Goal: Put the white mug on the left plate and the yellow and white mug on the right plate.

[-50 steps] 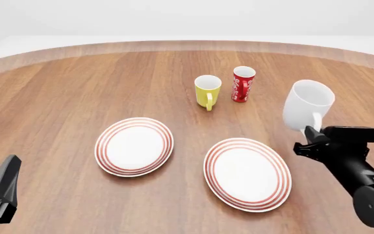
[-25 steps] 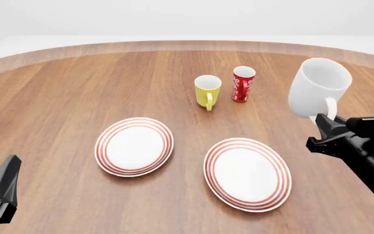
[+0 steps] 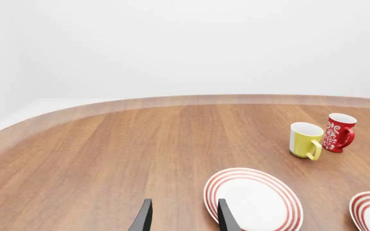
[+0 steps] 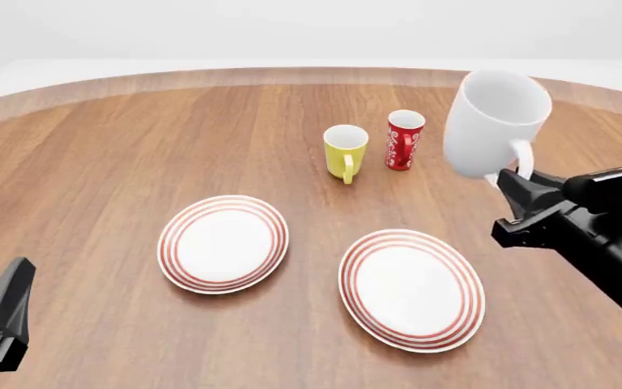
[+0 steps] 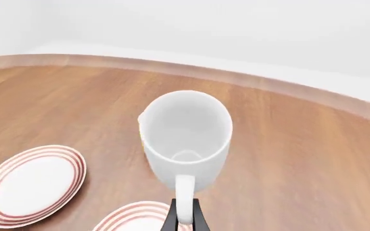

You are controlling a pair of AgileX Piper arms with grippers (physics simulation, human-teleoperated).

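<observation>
The white mug [image 4: 495, 121] is held clear of the surface [image 4: 95, 162] by the right tool [image 4: 514, 188], whose fingers are clamped on the loop handle; the mug is tilted, its mouth turned toward the camera, to the right of the red cup [image 4: 403, 139]. The yellow and white mug [image 4: 345, 151] stands upright just beside that cup (handle toward the near side). The left plate [image 4: 223, 242] and the right plate [image 4: 411, 288] lie bare, near each other. The left tool [image 3: 181, 219] is seen with its fingers parted, holding nothing.
</observation>
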